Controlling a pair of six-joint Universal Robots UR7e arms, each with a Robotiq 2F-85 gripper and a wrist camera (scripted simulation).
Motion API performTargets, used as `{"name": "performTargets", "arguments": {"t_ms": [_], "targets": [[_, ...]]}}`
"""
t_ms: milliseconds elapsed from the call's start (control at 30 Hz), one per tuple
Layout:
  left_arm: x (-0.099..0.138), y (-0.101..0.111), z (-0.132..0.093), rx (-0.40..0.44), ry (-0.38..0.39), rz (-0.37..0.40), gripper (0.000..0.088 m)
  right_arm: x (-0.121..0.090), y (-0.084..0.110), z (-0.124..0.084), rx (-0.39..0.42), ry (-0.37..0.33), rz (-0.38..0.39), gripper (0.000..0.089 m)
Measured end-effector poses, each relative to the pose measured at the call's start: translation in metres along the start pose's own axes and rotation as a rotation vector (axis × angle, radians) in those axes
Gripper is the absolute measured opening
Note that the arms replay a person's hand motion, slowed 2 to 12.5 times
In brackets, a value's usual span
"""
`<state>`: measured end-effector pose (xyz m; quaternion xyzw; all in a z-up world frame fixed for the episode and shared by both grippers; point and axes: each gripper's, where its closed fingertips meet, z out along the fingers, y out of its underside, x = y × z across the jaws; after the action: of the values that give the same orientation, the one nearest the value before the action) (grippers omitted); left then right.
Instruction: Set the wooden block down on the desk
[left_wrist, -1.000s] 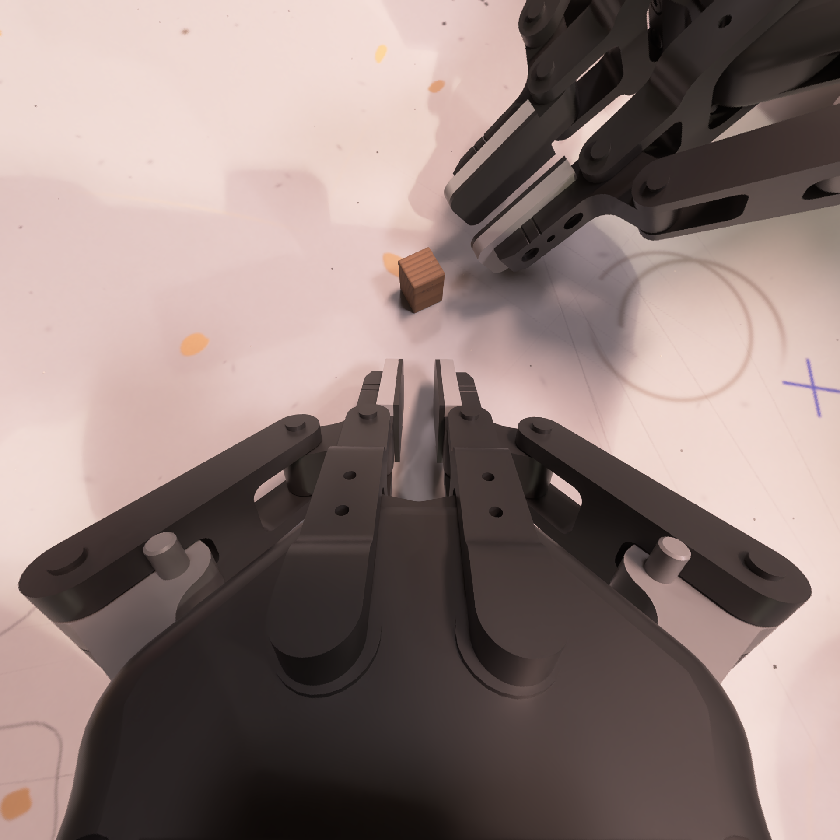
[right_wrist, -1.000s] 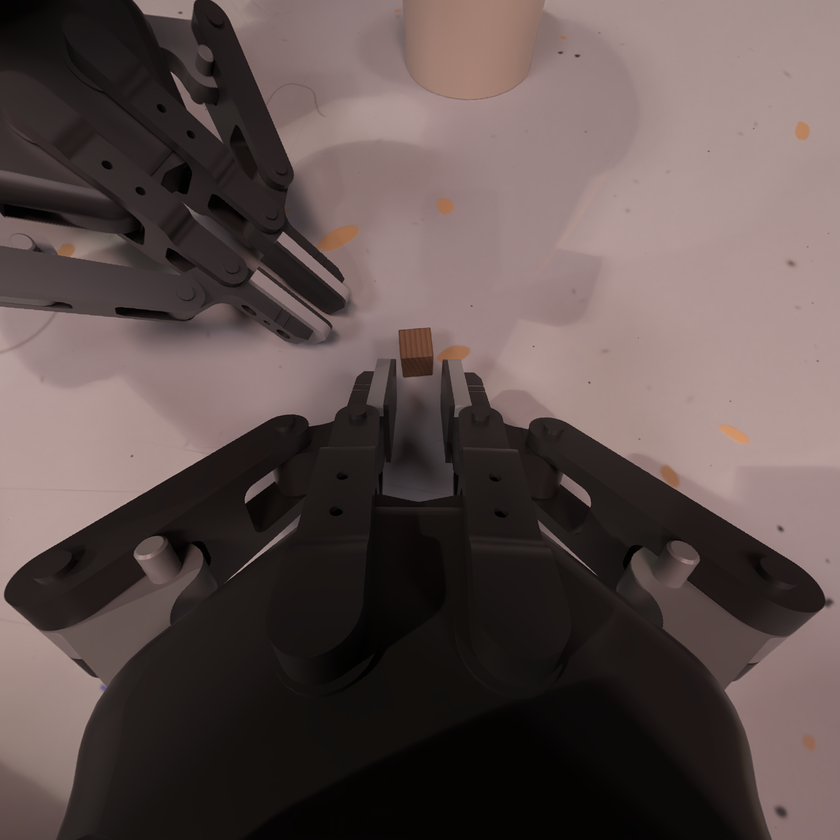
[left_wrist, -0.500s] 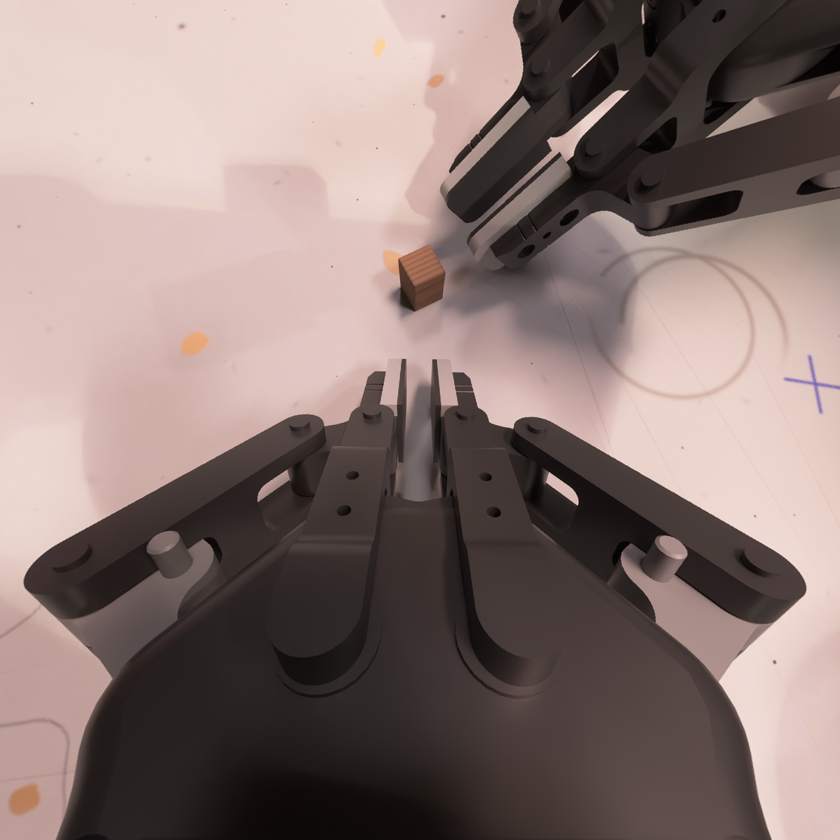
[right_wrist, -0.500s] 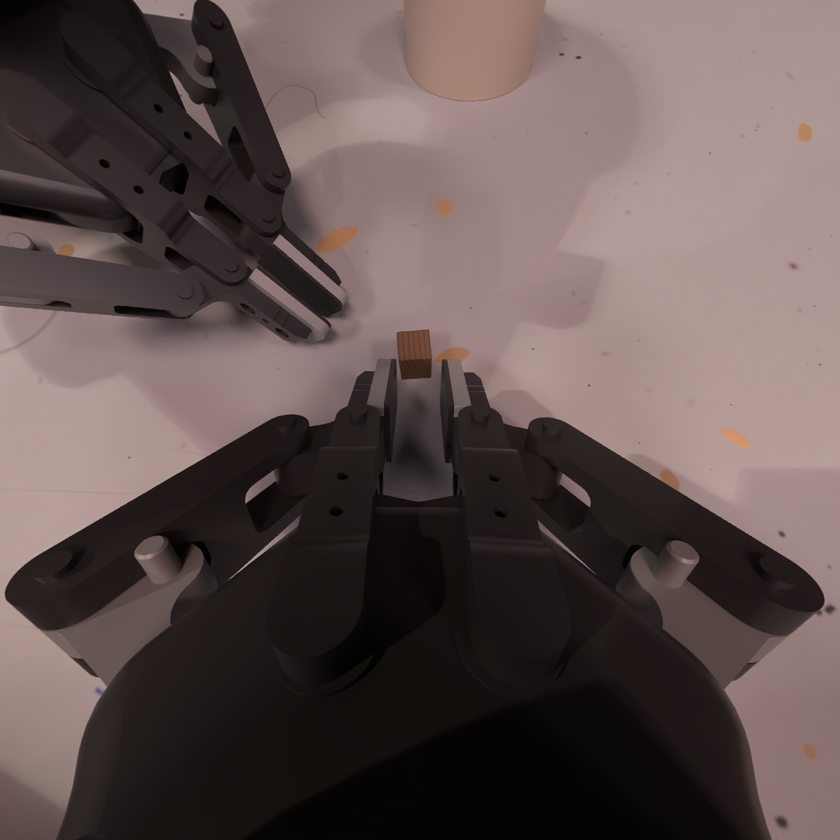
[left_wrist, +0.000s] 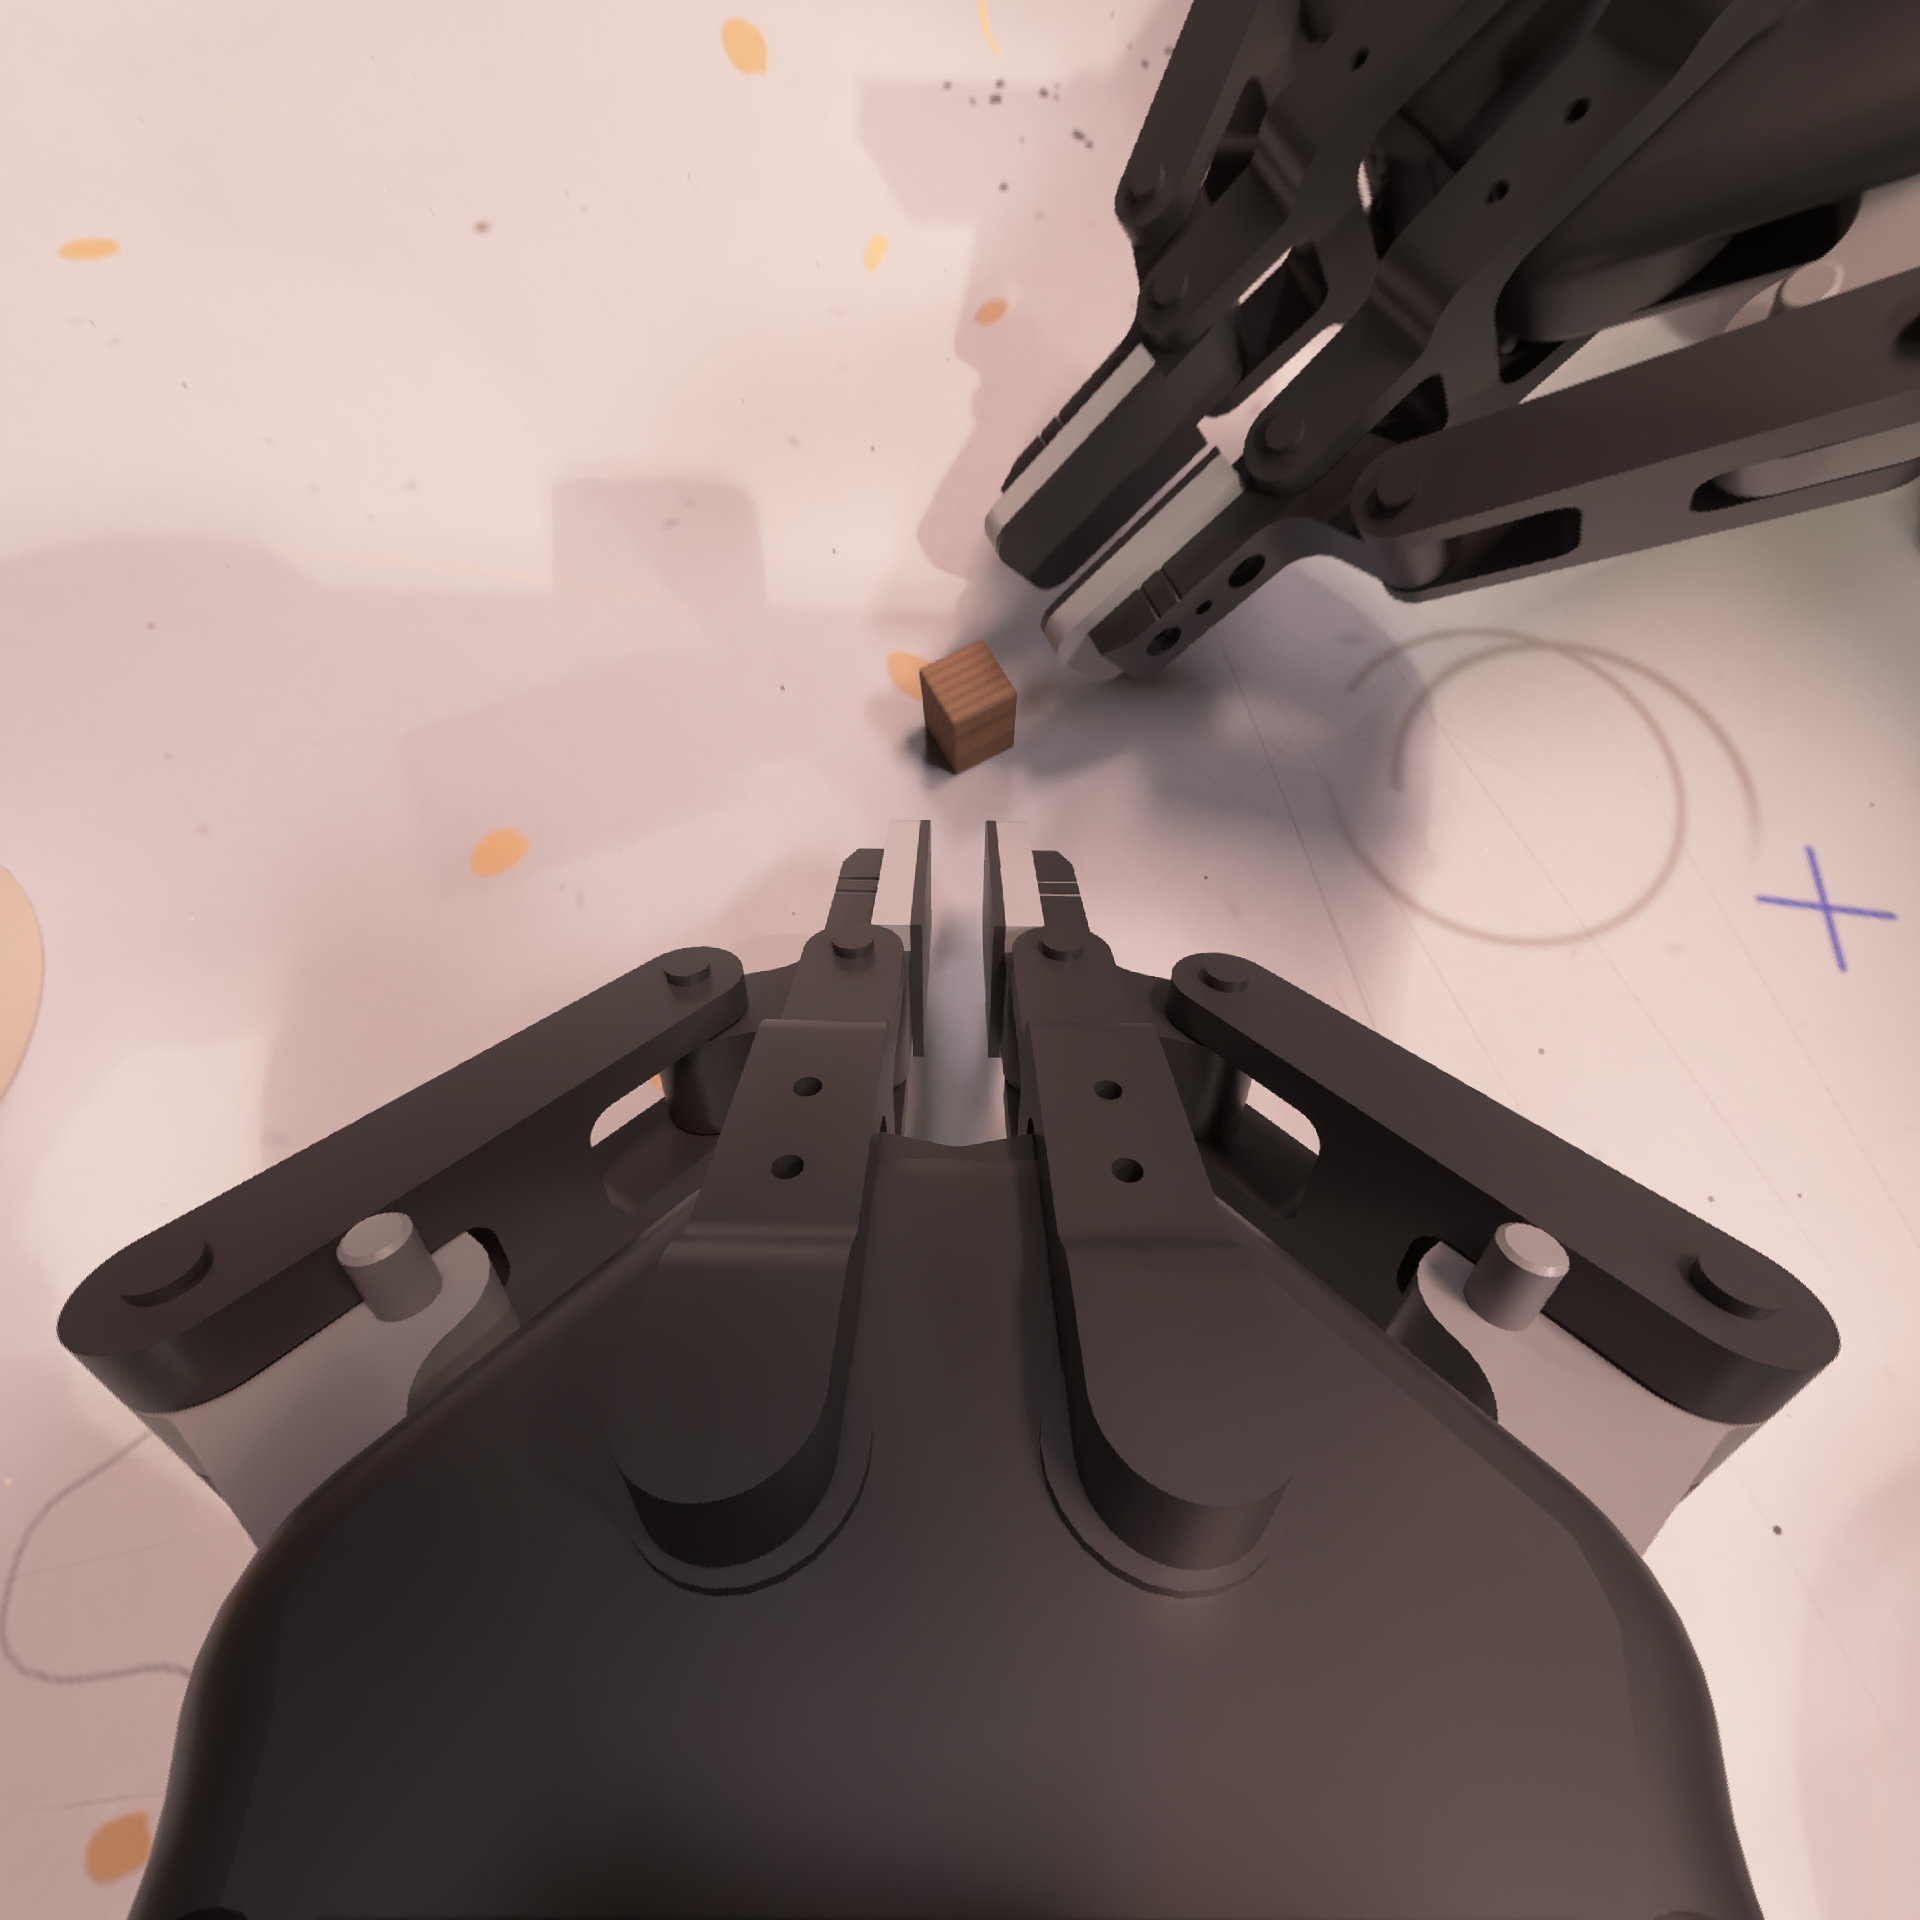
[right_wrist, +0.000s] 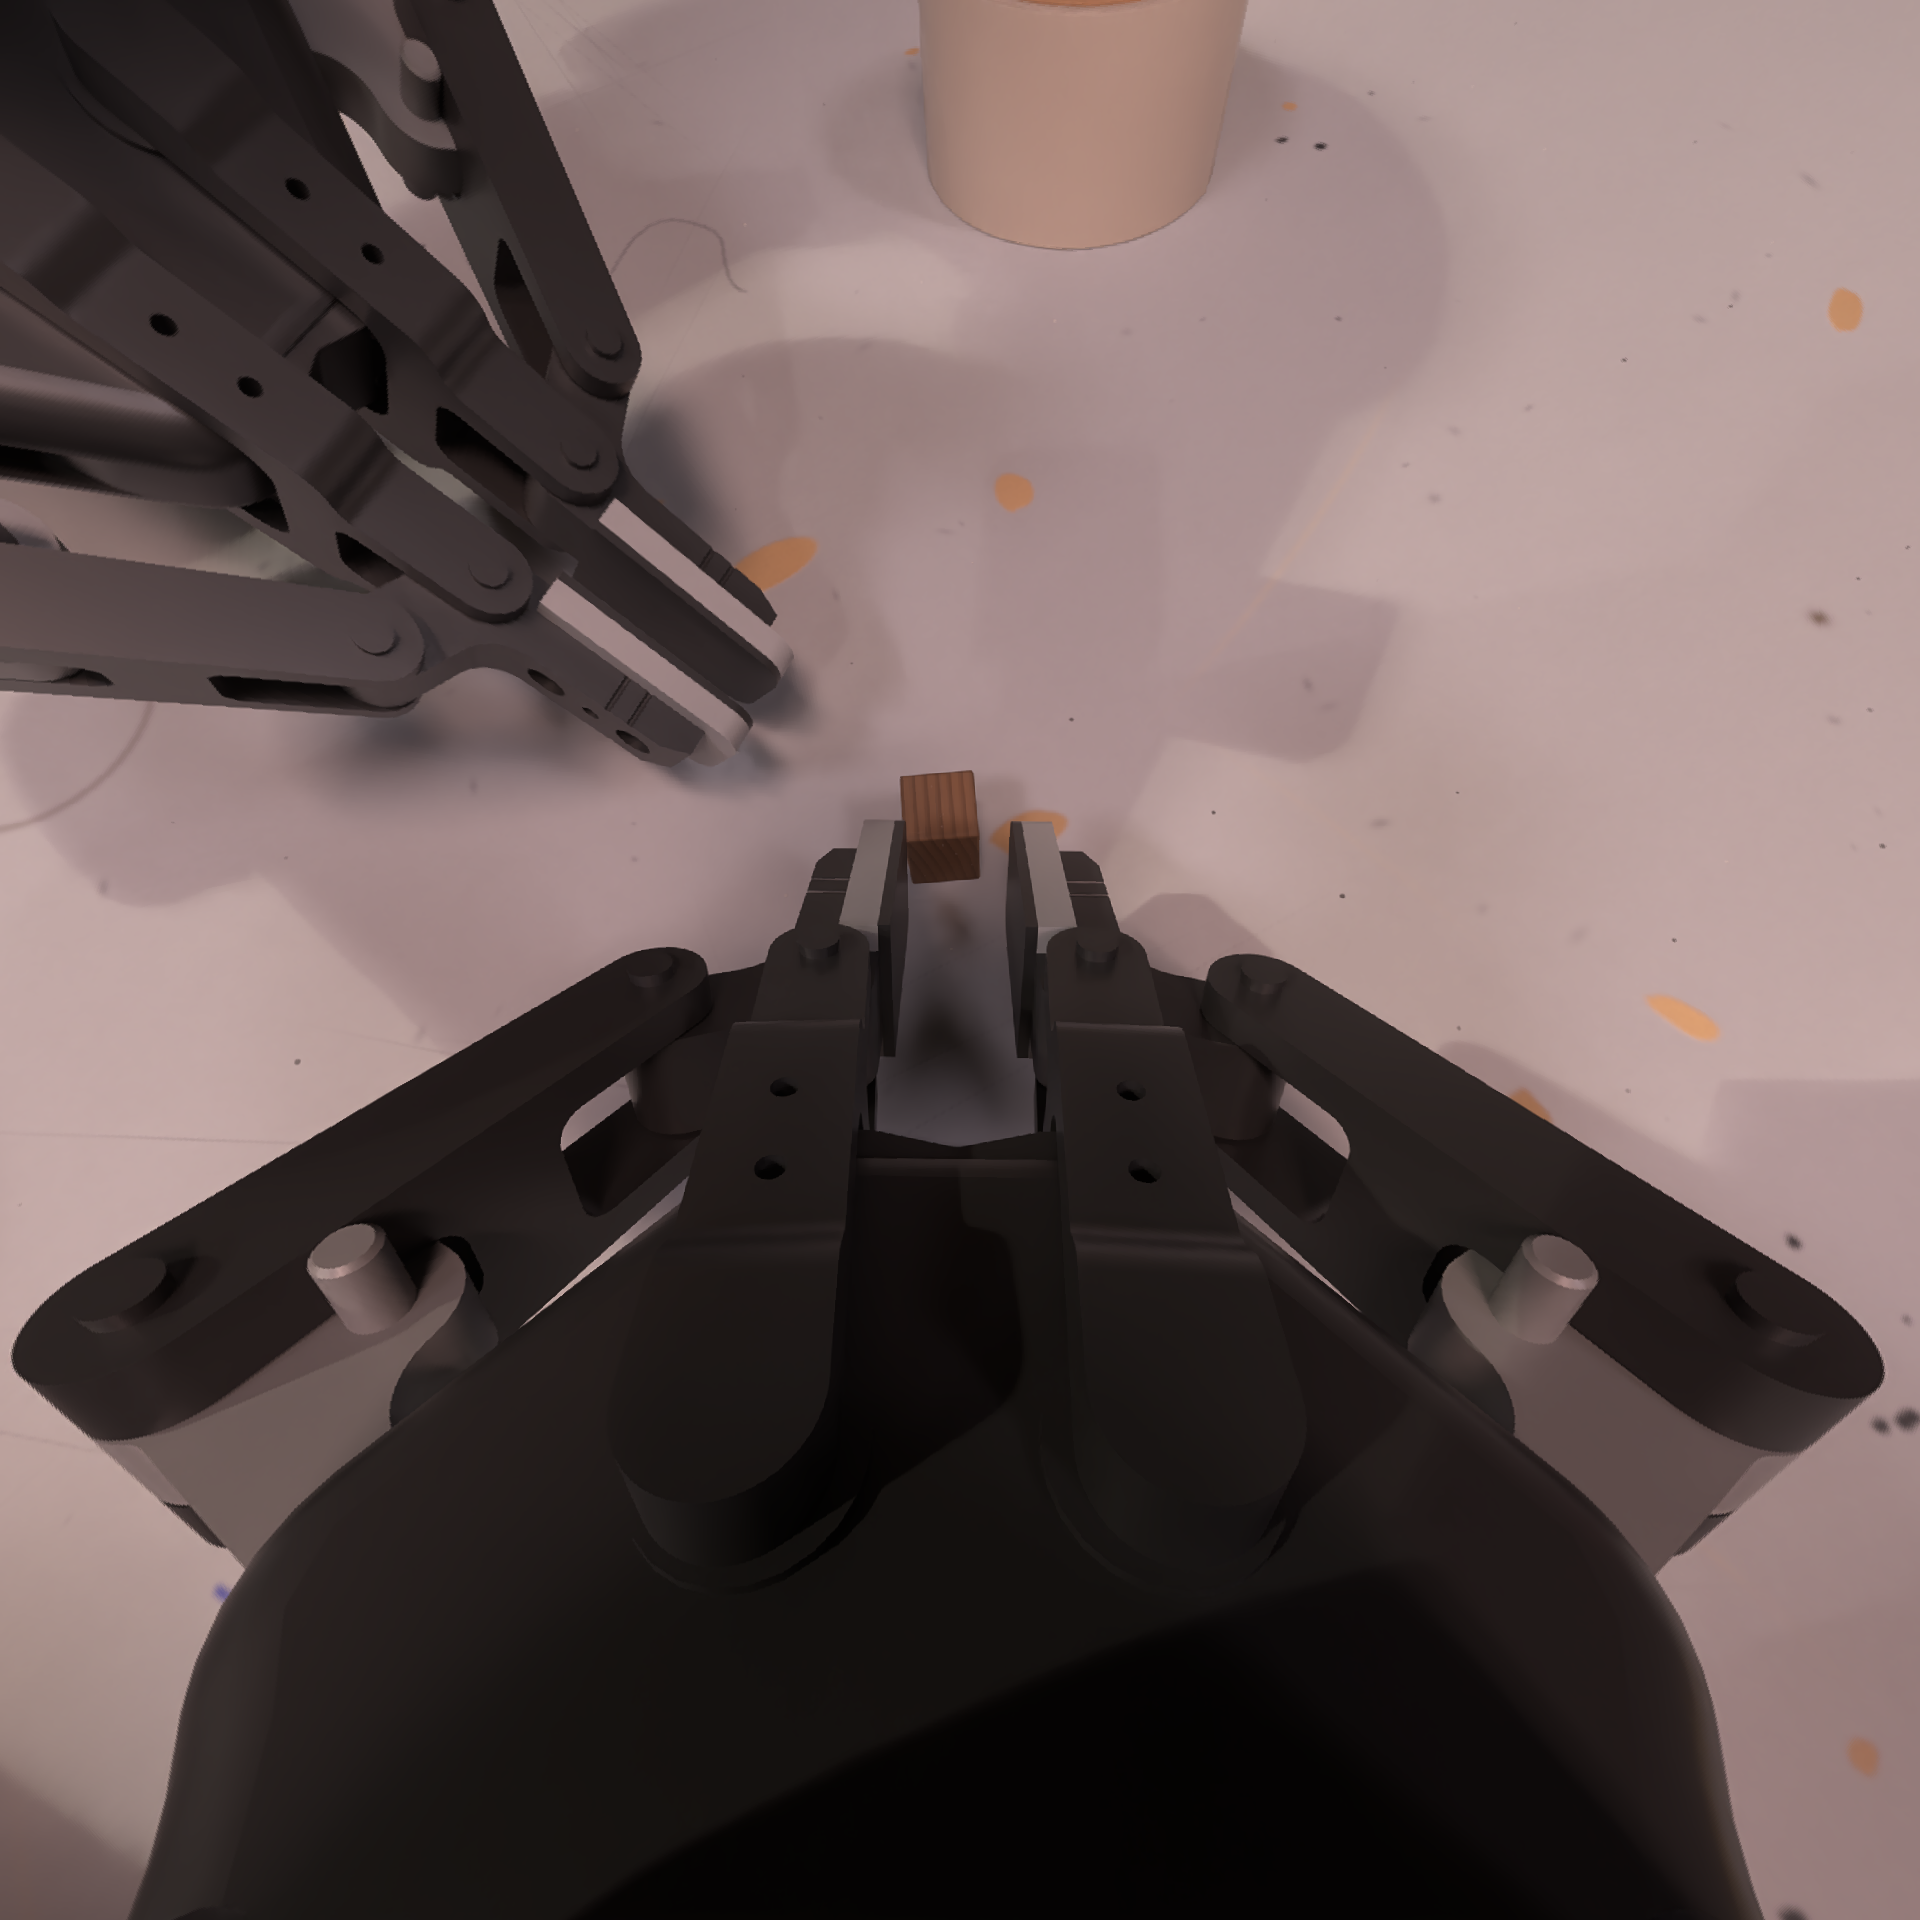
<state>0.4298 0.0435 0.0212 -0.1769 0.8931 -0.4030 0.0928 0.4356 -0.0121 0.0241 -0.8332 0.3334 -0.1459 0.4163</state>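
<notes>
1. The small brown wooden block (left_wrist: 967, 705) is sitting flat on the pale, orange-flecked desk (left_wrist: 416, 416), casting a short shadow at its base; nothing is gripping it.
2. In the right wrist view the same block (right_wrist: 940, 827) is lying just beyond the tips of the right gripper (right_wrist: 945, 847), in line with the gap between the fingers. The jaws are standing apart, wider than the block, and neither pad is touching it.
3. In the left wrist view the right gripper (left_wrist: 1070, 613) is hanging close to the block's far right side, its tips near the desk surface.
4. The left gripper (left_wrist: 956, 847) is pointing toward the block from the near side, stopping short of it. Its jaws are standing slightly apart with a narrow gap between them, holding nothing.
5. In the right wrist view the left gripper (right_wrist: 753, 691) is sitting to the left of the block, clear of it.
6. A beige cylindrical cup (right_wrist: 1075, 125) is standing well beyond the block.
7. A thin brown ring mark (left_wrist: 1538, 790) and a blue cross mark (left_wrist: 1829, 909) are showing on the desk to the right.
</notes>
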Motion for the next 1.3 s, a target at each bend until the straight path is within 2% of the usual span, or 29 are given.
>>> {"name": "performTargets", "arguments": {"t_ms": [367, 633, 933, 1300], "targets": [[-0.01, -0.023, -0.013, 0.132, -0.05, 0.038, 0.0088, 0.002, -0.006, -0.001, 0.028, -0.014, 0.022, 0.0173], [-0.021, -0.032, -0.022, 0.191, -0.087, 0.027, 0.0087, 0.004, -0.009, -0.003, 0.045, -0.012, 0.034, 0.0172], [-0.029, -0.033, -0.025, 0.207, -0.099, -0.006, 0.0086, 0.006, -0.008, -0.002, 0.057, -0.008, 0.051, 0.0168], [-0.029, -0.032, -0.02, 0.194, -0.098, -0.006, 0.0085, 0.008, -0.009, -0.001, 0.06, 0.01, 0.047, 0.0167]]}}
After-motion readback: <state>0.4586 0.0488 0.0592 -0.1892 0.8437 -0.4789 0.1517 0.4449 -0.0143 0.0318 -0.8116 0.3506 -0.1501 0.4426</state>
